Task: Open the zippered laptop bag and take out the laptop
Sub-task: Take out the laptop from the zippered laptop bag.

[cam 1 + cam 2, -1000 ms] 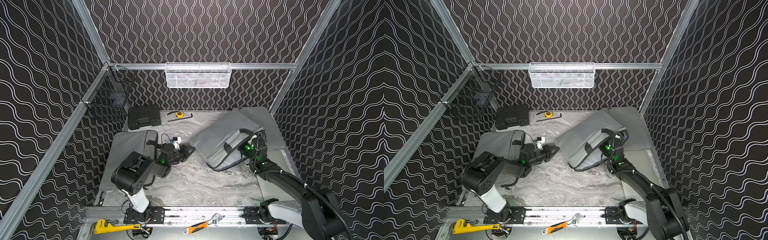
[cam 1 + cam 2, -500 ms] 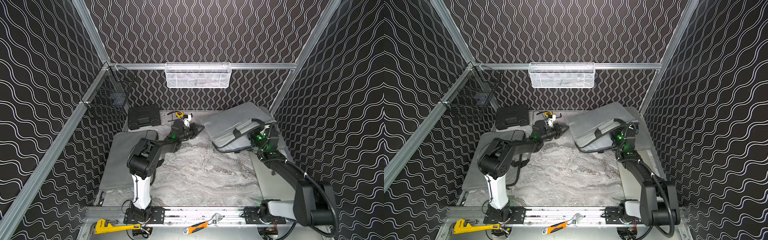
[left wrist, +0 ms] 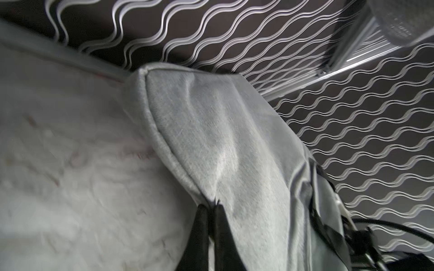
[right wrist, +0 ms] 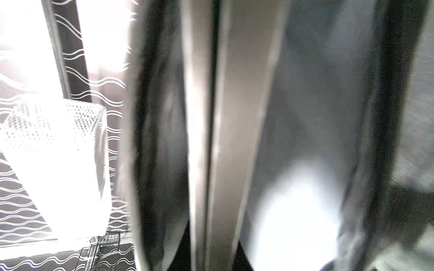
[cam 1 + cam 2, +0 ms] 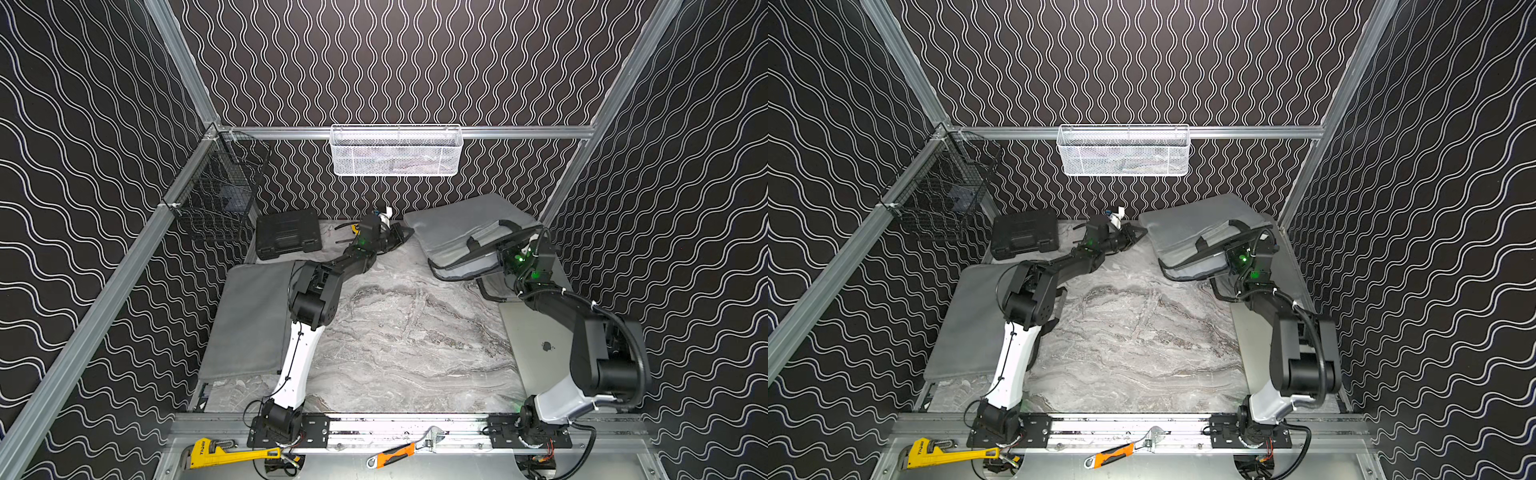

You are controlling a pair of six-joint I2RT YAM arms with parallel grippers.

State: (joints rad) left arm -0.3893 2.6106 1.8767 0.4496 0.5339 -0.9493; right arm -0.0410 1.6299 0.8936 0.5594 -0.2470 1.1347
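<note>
- Left gripper clenched on the laptop bag corner seam.
- Right gripper clamped on the laptop's edge inside the bag.
- Another laptop lies in front of it, flat on the tabletop.

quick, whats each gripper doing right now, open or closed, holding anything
left gripper: closed, pinching the seam edge of the laptop bag
right gripper: closed on an edge of the laptop in the bag, though its wrist view is blurred

Left arm outstretched, left hand pinched shut; right hand clamped
</note>
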